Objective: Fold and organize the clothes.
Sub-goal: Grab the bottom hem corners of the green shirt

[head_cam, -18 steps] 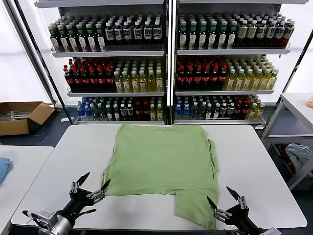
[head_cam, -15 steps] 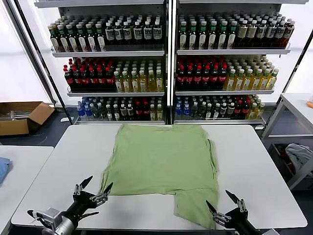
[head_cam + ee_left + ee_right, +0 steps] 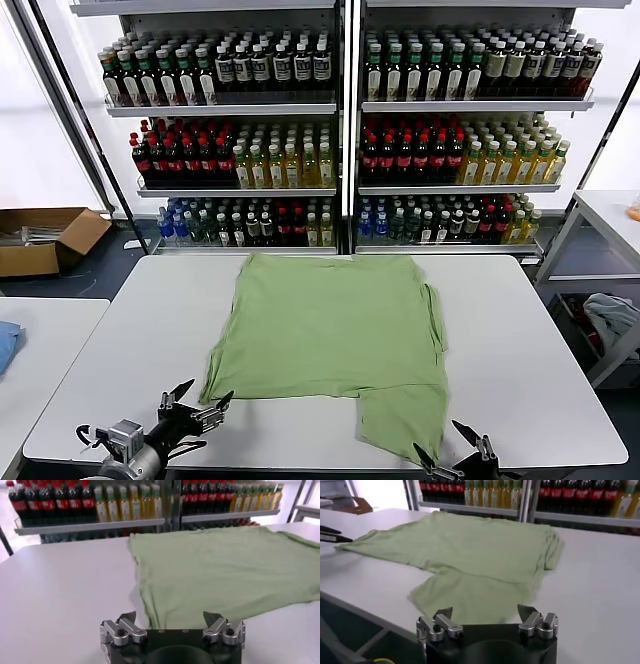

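Note:
A light green shirt point(image 3: 335, 330) lies flat, plain side up, in the middle of the white table point(image 3: 520, 340). A flap hangs toward the front edge at its right. It shows in the left wrist view point(image 3: 220, 565) and the right wrist view point(image 3: 470, 550). My left gripper point(image 3: 203, 402) is open and empty at the table's front left, just short of the shirt's front left corner. My right gripper point(image 3: 455, 452) is open and empty at the front edge, beside the shirt's front right flap.
Shelves of bottles point(image 3: 340, 130) stand behind the table. A cardboard box point(image 3: 45, 238) sits on the floor at the far left. Another white table point(image 3: 40, 340) is at the left, and a side table point(image 3: 610, 215) with cloth under it at the right.
Both grippers have moved down toward the table, still near the shirt's front corners. The shirt has not moved.

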Motion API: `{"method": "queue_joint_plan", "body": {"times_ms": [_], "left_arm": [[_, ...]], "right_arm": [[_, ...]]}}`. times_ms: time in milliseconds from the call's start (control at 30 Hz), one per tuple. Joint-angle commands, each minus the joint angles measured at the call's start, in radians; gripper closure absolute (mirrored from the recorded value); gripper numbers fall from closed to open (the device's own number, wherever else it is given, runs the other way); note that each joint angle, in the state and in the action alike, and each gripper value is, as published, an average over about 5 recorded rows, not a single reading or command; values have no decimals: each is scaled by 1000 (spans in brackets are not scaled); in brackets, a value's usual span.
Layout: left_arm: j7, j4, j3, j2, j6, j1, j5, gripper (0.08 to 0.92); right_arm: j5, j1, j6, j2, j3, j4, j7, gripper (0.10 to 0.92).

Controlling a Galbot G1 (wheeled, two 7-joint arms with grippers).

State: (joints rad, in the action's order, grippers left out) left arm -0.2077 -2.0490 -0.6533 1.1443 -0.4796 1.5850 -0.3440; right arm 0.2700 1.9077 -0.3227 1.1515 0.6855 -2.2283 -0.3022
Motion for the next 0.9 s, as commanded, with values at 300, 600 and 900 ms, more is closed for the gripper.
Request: {"method": "queue_joint_plan", "body": {"times_ms": [300, 600, 900], "left_arm": [[31, 89, 18, -1, -22, -44, -26, 192], [21, 72, 34, 18, -20, -21, -8, 416], [-3, 49, 43, 21, -18, -12, 6, 676]], "right_arm": [[1, -11, -23, -4, -27, 28, 10, 466], [3, -14, -24, -9, -32, 30, 9, 726], [27, -24, -18, -11, -24, 39, 3, 918]]}}
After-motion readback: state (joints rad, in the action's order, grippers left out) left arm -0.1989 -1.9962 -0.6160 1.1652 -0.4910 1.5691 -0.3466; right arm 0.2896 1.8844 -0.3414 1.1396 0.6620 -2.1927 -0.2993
